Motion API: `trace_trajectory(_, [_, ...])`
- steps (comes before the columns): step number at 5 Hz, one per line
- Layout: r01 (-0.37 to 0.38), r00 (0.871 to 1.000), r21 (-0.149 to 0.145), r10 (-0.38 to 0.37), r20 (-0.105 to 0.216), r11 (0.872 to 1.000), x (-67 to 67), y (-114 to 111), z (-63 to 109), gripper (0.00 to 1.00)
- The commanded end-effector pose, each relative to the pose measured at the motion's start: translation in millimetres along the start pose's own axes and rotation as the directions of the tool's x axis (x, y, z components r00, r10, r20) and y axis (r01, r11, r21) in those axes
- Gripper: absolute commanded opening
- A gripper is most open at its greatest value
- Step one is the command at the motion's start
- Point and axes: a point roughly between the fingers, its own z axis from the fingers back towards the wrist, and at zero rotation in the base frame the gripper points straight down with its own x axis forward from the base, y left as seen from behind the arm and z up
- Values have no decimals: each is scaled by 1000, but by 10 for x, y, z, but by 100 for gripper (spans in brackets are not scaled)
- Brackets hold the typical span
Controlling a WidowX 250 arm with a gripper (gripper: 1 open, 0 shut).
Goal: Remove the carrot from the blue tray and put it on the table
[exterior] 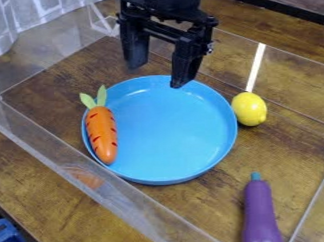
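Carrot (101, 132) — low, left of open hand (160, 66)

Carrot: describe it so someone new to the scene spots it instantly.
Find the big round blue tray in the middle of the wooden table. The carrot lies along the tray's left rim, leafy green top pointing away from the camera. It is the only orange item; the lemon and eggplant sit outside the tray.

No text, label, brand, number or sign can be read anywhere in this view.
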Motion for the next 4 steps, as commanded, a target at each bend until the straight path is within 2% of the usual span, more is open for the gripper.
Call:
trace_trajectory(1, [-34,999,-5,34,19,999,12,68,35,100])
trace_trajectory(4, [-104,995,-15,104,-15,994,-15,119,-131,100])
